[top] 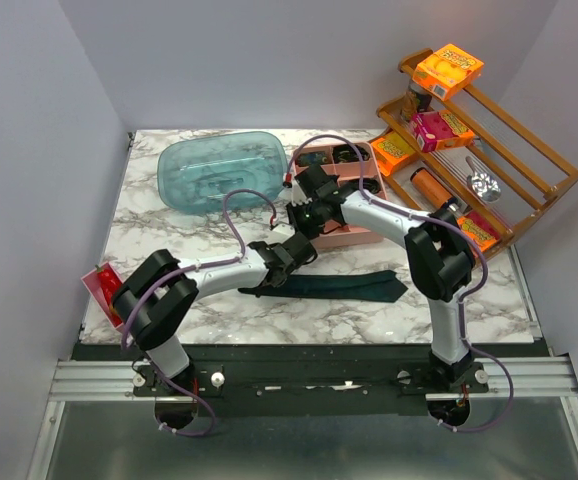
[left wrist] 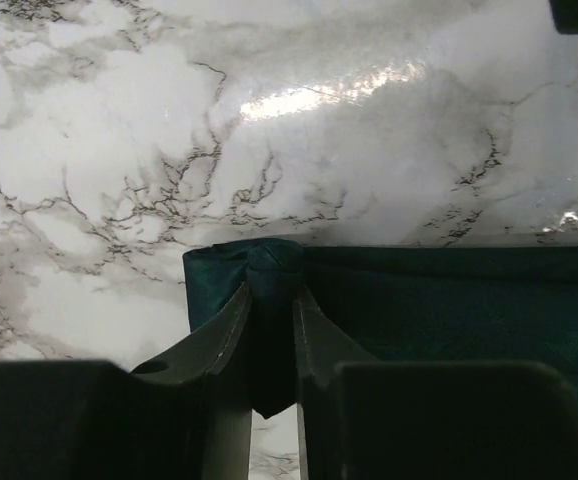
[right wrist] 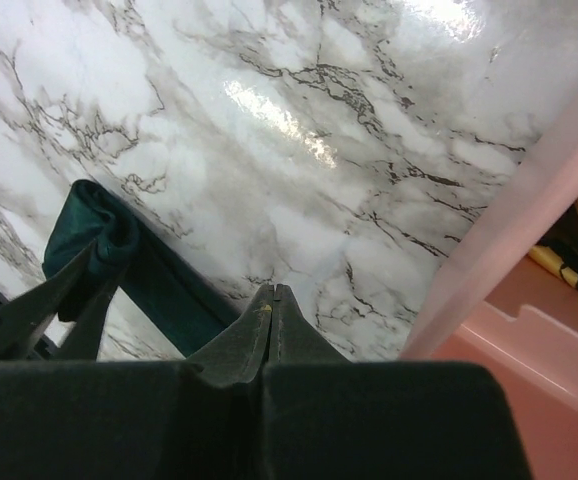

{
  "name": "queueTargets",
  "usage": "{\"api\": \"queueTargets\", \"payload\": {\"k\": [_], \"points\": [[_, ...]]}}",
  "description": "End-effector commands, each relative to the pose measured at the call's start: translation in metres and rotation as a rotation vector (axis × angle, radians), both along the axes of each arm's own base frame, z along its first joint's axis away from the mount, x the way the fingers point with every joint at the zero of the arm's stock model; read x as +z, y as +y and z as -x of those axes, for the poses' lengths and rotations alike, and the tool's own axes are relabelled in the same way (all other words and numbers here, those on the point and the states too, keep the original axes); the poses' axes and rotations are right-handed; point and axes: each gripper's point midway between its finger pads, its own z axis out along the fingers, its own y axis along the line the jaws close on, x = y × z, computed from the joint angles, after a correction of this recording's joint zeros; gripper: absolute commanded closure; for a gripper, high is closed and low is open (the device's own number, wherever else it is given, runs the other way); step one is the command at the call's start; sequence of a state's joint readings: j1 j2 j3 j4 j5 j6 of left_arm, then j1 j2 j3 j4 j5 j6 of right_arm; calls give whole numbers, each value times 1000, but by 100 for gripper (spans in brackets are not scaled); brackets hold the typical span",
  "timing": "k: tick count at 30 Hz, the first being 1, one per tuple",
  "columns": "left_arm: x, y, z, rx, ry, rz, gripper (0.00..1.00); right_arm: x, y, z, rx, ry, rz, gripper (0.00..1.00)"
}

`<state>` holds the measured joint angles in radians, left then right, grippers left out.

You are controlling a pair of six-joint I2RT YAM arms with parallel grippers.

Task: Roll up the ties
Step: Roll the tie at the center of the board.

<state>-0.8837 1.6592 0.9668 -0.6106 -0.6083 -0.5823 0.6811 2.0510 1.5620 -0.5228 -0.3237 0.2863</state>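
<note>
dark teal-green tie [top: 359, 285], white grey-veined marble table [top: 319, 322], pink tray [top: 355, 238], translucent blue tub [top: 219, 170]

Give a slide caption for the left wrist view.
Left end effector pinches the folded end of a teal tie lying on the marble table.

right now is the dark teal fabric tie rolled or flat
Mostly flat: the teal tie lies as a long strip, one end pinched by the left fingers.

In the top view, one end of the teal tie [top: 354, 284] is covered by the left end effector [top: 281, 270]; in the left wrist view it is cropped (right edge).
</note>
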Motion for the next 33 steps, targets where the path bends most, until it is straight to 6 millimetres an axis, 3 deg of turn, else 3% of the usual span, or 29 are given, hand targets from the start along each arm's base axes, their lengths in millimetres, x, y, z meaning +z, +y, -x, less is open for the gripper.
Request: {"api": "queueTargets", "payload": {"k": [1,5,10,22,28,33], "points": [[-11,-24,5,-20,34,104,60,5,-3,1,9,-17,4,96],[-10,-32,5,-22,34,154,47,5,-3,3,11,-13,4,96],[-6,-35,6,-17,12,203,43,5,-3,3,13,-14,5,96],[45,-17,-8,60,-145,327,30,33,4,17,86,-53,-85,96],[54,5,-11,125,-141,474,24,54,31,35,170,-80,-163,96],[67,29,-15,192,-139,686,19,47,61,61,255,-46,-178,96]]}}
